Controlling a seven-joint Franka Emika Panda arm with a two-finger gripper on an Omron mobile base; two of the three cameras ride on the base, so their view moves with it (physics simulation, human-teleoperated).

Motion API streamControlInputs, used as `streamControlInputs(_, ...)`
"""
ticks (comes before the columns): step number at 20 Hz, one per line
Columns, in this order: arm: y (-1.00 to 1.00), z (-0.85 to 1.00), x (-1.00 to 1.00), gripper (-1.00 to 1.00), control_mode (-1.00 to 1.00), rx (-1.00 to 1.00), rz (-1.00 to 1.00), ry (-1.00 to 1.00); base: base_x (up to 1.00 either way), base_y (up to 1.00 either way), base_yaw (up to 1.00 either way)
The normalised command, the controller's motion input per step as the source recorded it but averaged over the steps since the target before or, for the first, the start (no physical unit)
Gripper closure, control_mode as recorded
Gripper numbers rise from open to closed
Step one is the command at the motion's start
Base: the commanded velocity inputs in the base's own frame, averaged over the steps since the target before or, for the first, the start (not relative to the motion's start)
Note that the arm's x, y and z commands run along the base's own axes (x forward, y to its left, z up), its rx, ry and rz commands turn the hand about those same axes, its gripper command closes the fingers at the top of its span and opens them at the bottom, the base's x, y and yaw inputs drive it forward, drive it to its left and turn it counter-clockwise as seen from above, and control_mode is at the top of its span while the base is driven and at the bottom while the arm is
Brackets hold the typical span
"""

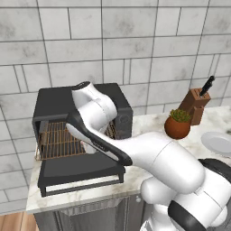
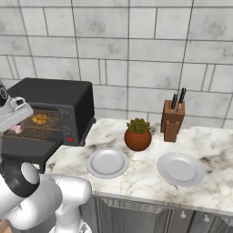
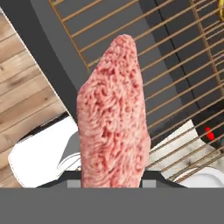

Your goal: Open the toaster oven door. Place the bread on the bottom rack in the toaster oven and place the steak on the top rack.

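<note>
The black toaster oven [image 1: 58, 97] [image 2: 59, 93] stands at the counter's left end. The toaster oven door [image 1: 76, 169] [image 2: 22, 148] hangs folded down flat in front of it. My gripper [image 2: 14, 125] reaches into the oven mouth, shut on the steak [image 3: 113, 118] [image 2: 16, 129], a pink marbled slab that hides the fingertips. Copper wire rack bars [image 3: 175, 65] [image 1: 56, 140] run just under and behind the steak; I cannot tell which rack that is. The bread [image 2: 39, 119], a small golden lump, lies on a rack deeper inside.
Two grey plates [image 2: 108, 162] [image 2: 180, 169] sit on the marble counter right of the oven. A potted plant [image 2: 138, 134] and a knife block [image 2: 173, 120] stand behind them. The oven's red button [image 3: 210, 133] shows beside the racks. Wooden floor [image 3: 26, 78] lies below the door.
</note>
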Motion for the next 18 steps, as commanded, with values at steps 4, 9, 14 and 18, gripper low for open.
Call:
streamControlInputs(4,0.2,-0.34,0.39,1.0,-1.0,0.02,-0.07,-0.03,0.0,0.0,0.0)
streamControlInputs(9,0.01,0.0,0.24,1.0,-1.0,0.1,-0.09,-0.13,0.0,0.0,0.0)
streamControlInputs(14,0.0,0.0,0.27,1.0,-1.0,0.13,-0.08,-0.16,0.0,0.0,0.0)
streamControlInputs(18,0.01,-0.4,0.16,-1.0,-1.0,0.11,-0.06,-0.16,0.0,0.0,0.0)
